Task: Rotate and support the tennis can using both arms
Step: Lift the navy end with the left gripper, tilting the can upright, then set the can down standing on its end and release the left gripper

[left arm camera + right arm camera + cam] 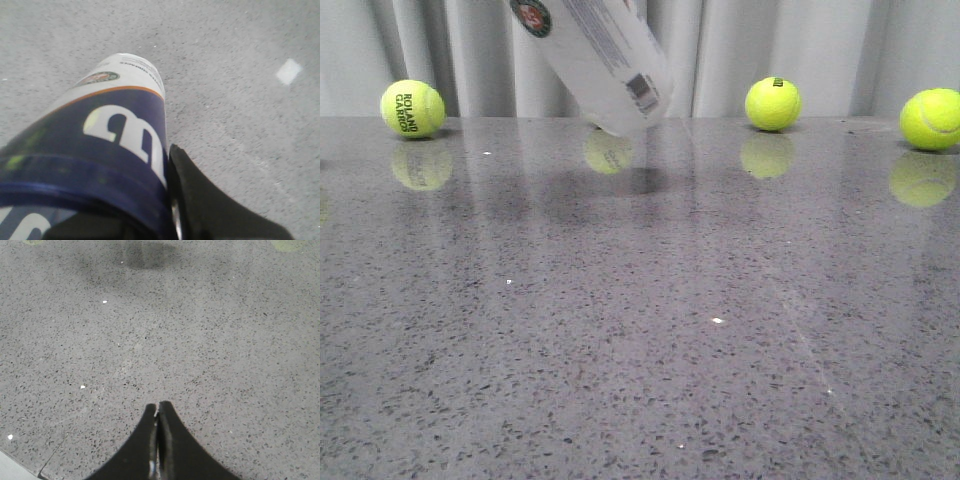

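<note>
The tennis can hangs tilted above the far middle of the table, its ribbed bottom end pointing down to the right and its upper part cut off by the frame's top. In the left wrist view the can fills the space between the jaws. My left gripper is shut on its navy band; one black finger presses on its side and the other is hidden behind the can. My right gripper is shut and empty, low over bare table. Neither gripper shows in the front view.
Three yellow tennis balls lie along the table's far edge: one at the left, one right of the can, one at the far right. A grey curtain hangs behind them. The speckled grey table is glossy.
</note>
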Action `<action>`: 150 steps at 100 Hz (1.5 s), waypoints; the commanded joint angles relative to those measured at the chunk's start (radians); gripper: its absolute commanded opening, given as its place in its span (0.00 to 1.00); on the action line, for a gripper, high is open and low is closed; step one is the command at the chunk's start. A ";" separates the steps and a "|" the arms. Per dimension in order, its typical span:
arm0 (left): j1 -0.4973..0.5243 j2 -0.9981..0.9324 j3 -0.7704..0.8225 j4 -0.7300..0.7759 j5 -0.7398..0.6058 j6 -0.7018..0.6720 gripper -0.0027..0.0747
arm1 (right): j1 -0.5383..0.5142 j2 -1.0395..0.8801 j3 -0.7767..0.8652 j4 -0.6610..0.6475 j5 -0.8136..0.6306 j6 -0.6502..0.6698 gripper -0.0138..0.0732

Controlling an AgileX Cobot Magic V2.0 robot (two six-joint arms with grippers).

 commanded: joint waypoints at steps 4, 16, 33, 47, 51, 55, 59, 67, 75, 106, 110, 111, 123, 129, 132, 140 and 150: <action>-0.023 -0.063 0.011 0.011 0.021 -0.014 0.01 | -0.005 0.003 -0.027 -0.016 -0.054 -0.004 0.08; -0.023 -0.065 0.072 0.014 0.021 -0.014 0.01 | -0.005 0.003 -0.027 -0.016 -0.054 -0.004 0.08; -0.023 -0.065 0.099 0.012 0.021 -0.014 0.01 | -0.005 0.003 -0.027 -0.016 -0.054 -0.004 0.08; -0.023 -0.065 0.099 0.012 0.021 -0.014 0.08 | -0.005 0.003 -0.027 -0.016 -0.054 -0.004 0.08; -0.023 -0.065 0.099 0.012 0.021 -0.014 0.14 | -0.005 0.003 -0.027 -0.016 -0.054 -0.004 0.08; -0.023 -0.065 0.099 0.012 0.021 -0.014 0.23 | -0.005 0.003 -0.027 -0.016 -0.054 -0.004 0.08; -0.023 -0.065 0.097 0.012 0.021 -0.014 0.31 | -0.005 0.003 -0.027 -0.016 -0.054 -0.004 0.08; -0.023 -0.065 0.089 0.012 0.021 -0.014 0.50 | -0.005 0.003 -0.027 -0.016 -0.054 -0.004 0.08; -0.023 -0.065 0.075 0.012 0.021 -0.014 0.61 | -0.005 0.003 -0.027 -0.016 -0.054 -0.004 0.08; -0.024 -0.015 -0.043 -0.023 0.019 -0.014 0.63 | -0.005 0.003 -0.027 -0.016 -0.054 -0.004 0.08; -0.024 -0.001 -0.057 -0.047 0.019 -0.014 0.63 | -0.005 0.003 -0.027 -0.016 -0.054 -0.004 0.08; -0.024 0.004 -0.062 -0.050 0.019 -0.014 0.63 | -0.005 0.003 -0.027 -0.016 -0.054 -0.004 0.08; -0.024 0.042 -0.116 -0.088 0.019 -0.014 0.63 | -0.005 0.003 -0.027 -0.016 -0.055 -0.004 0.08; -0.024 0.055 -0.140 -0.101 0.019 -0.014 0.63 | -0.005 0.003 -0.027 -0.017 -0.055 -0.004 0.08; -0.024 0.061 -0.153 -0.109 0.019 -0.014 0.63 | -0.005 0.003 -0.027 -0.018 -0.055 -0.004 0.08; -0.024 0.063 -0.175 -0.124 0.016 -0.014 0.63 | -0.005 0.003 -0.027 -0.018 -0.055 -0.004 0.08; -0.024 0.063 -0.201 -0.132 0.018 -0.014 0.63 | -0.005 0.003 -0.027 -0.018 -0.055 -0.004 0.08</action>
